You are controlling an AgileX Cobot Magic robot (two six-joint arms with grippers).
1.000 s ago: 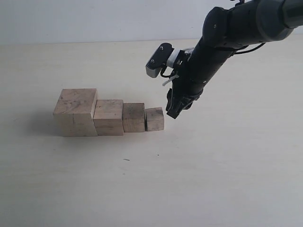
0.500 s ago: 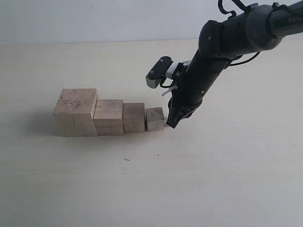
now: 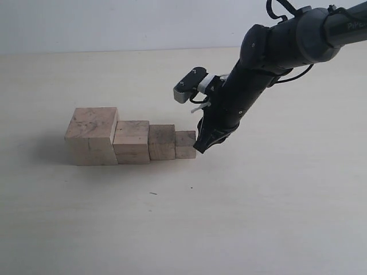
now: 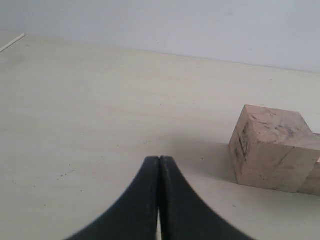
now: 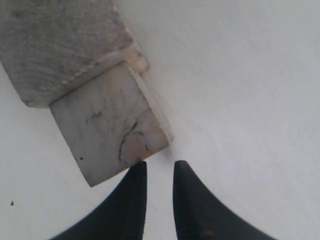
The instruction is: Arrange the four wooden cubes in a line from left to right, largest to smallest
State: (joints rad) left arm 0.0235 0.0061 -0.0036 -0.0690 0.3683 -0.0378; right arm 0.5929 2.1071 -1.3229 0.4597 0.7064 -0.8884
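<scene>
The four wooden cubes stand in a touching row on the table: largest [image 3: 92,134], second [image 3: 131,141], third [image 3: 161,141], smallest [image 3: 185,144], shrinking from left to right. My right gripper [image 3: 199,148] is low at the smallest cube's right side, fingertips against it. In the right wrist view that gripper [image 5: 160,167] has a narrow gap with nothing in it, one fingertip [image 5: 139,170] touching the smallest cube [image 5: 107,132]. My left gripper [image 4: 159,159] is shut and empty, a short way off the largest cube [image 4: 272,147]; it does not show in the exterior view.
The pale table [image 3: 258,217] runs to a far edge against a light wall [image 3: 114,23]. The right arm [image 3: 275,51] slants down from the upper right, with its wrist camera [image 3: 189,85] above the row's right end.
My right gripper came down and left against the smallest cube's right side, its jaws narrowing. The smallest cube slid left, closing the small gap to the third cube.
</scene>
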